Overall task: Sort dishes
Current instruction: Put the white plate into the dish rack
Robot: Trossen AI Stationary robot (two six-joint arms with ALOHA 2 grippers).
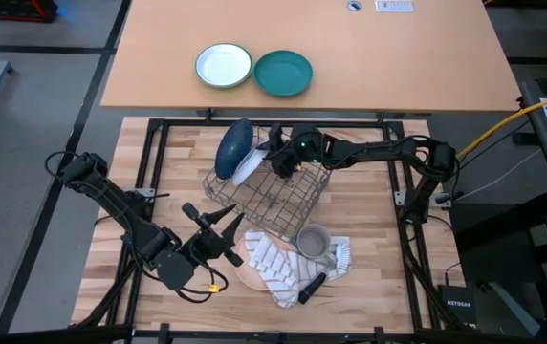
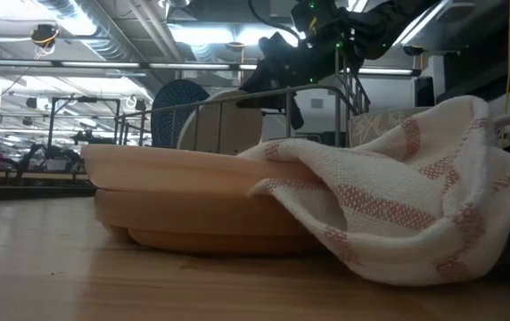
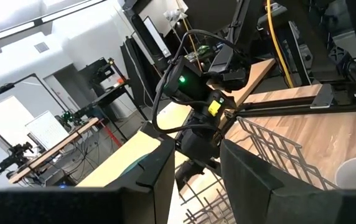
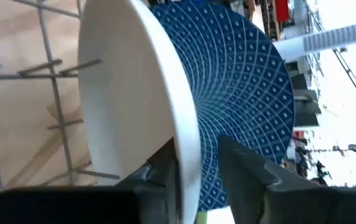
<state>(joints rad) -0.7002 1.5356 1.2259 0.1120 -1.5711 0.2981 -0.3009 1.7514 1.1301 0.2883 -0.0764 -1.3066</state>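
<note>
Right pincer (image 4: 196, 168) astride white plate (image 4: 128, 106).

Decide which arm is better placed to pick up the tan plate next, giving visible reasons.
Left. Its end effector hovers open beside the tan plate, while the right end effector is across the rack, opening around the white plate.

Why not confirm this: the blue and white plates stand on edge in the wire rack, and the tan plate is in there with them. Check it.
One detail is off. The tan plate is not in the wire rack; it lies flat on the table, partly under the striped towel, as the high view shows. The blue plate and white plate do stand on edge in it.
</note>
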